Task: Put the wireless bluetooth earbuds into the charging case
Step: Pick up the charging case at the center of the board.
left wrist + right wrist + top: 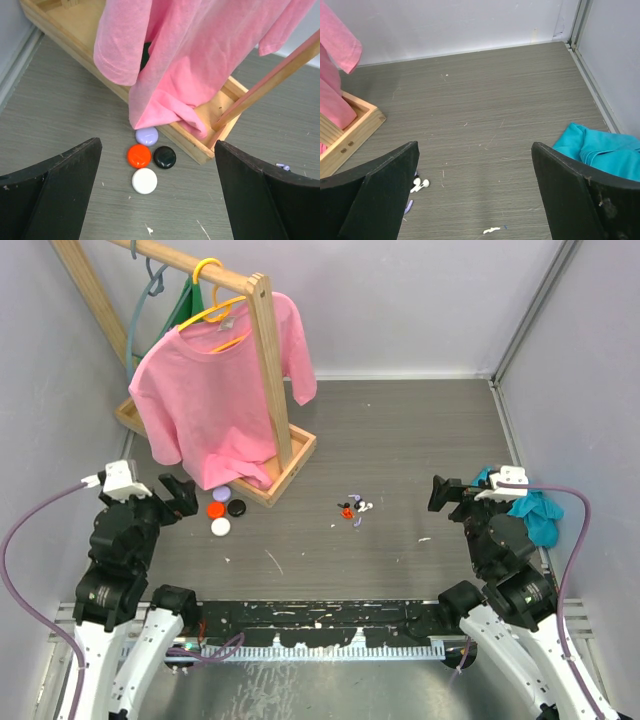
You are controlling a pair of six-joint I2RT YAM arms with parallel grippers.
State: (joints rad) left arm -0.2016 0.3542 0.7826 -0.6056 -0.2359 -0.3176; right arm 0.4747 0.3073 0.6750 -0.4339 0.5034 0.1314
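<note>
We note left end effector [182, 494] and right end effector [450, 498] wide open, empty. Earbuds [353, 507] heaped mid-tabletop [420, 430]; 4 charging cases [216, 509] at their 9 o'clock. Risks, we judge: tiny clustered pieces scatter under pinch, 2 grabbed together, colour mismatched to case.

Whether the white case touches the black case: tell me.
Apart. The left wrist view shows bare table between the white case and the black case.

At ctr of table [420, 430], earbuds [354, 508] are lying in a cluster. Four round cases [216, 510] are sitting bunched well to their left, just in front of rack base [296, 462], w/ shirt [210, 390] hanging above. Cloth [538, 512] is lying at far rt edge.
</note>
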